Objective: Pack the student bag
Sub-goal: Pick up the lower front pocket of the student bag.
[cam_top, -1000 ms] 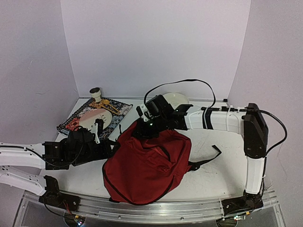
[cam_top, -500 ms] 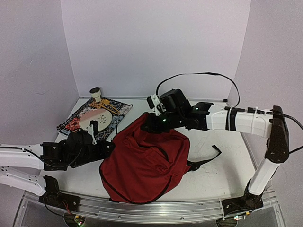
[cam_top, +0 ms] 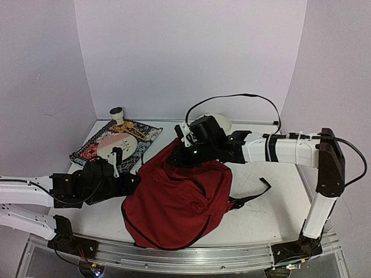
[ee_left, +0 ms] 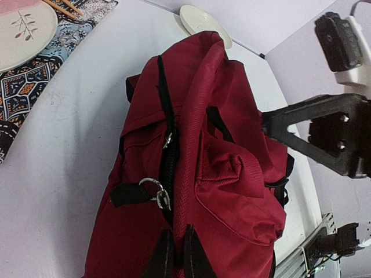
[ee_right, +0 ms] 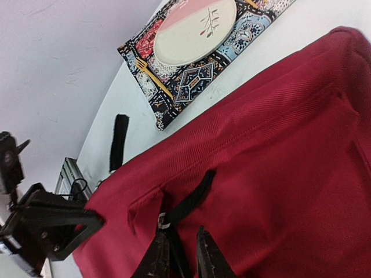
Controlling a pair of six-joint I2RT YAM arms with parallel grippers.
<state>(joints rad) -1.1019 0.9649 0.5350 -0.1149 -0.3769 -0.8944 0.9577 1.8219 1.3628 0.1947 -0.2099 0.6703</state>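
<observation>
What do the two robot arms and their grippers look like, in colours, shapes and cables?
The left arm and right arm have white links and black joints. A black cable loops above the right arm. The left gripper and right gripper each have two slim black fingers.

the student bag (ee_left: 220,174) cut off by the left wrist view's lower edge, the left gripper (ee_left: 178,260) shown there only as two finger ends, the white plate (cam_top: 220,123) half hidden behind the right arm (cam_top: 278,147) overhead, the right gripper (ee_right: 184,258) cropped at the frame's bottom, its hold on the black pull (ee_right: 188,200) not to be told
</observation>
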